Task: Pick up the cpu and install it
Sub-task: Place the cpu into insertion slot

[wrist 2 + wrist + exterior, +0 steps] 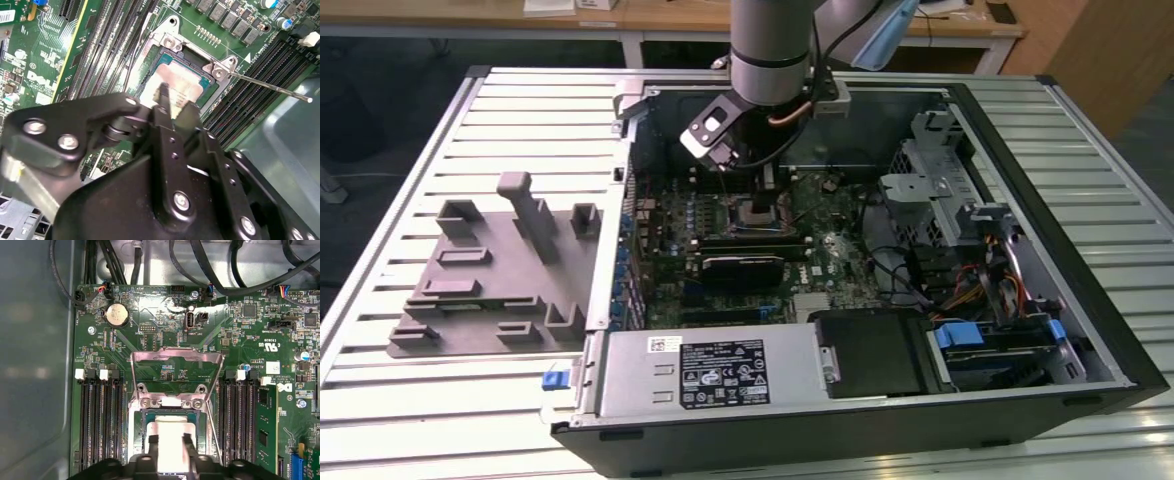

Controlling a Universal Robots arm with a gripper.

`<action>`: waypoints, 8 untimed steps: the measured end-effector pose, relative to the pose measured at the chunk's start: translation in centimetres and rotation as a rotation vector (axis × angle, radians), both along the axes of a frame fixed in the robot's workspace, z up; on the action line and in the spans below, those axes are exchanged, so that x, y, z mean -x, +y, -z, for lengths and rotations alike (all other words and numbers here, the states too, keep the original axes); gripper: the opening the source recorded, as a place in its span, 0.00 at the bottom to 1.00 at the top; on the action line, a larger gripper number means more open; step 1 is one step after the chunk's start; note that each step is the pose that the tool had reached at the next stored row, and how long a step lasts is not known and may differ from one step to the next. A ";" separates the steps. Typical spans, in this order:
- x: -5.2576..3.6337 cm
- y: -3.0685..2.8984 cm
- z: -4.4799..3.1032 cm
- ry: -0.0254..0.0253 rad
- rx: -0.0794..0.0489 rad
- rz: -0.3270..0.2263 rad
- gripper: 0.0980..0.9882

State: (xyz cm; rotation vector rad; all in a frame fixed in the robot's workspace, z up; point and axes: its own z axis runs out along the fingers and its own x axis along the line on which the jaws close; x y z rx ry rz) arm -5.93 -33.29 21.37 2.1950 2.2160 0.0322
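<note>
Starting at the exterior view's left, you've got the grey fixture tray (480,280) lying on the slatted table (400,400), just beside the open computer case (1067,330). Move towards the middle and your arm (771,50) comes straight down into the case over the motherboard. There's the gripper (172,102), right down at the socket (134,450). And the cpu (170,429) is directly beneath it, shiny top up, lying inside the socket frame. I can't tell whether the gripper is clasping the chip or has let it go, and I can't tell whether the chip is fully seated. In the first wrist view the load plate (175,365) is swung up and open. In the second wrist view the thin lever (270,87) stands clear of the socket. Memory slots (97,420) run along both sides of the socket. The power supply (707,370) sits at the case's near edge. At the exterior view's right are the drive cage (927,190) and a bundle of cables (974,290).
</note>
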 end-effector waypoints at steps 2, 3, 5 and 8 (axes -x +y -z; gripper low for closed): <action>0.00 0.00 -0.01 0.0000 0.000 0.000 0.15; 0.00 0.00 -0.02 0.0000 0.000 0.000 0.15; 0.00 0.00 -0.03 0.0001 0.000 0.000 0.08; 0.00 0.00 -0.04 0.0000 0.000 0.000 0.01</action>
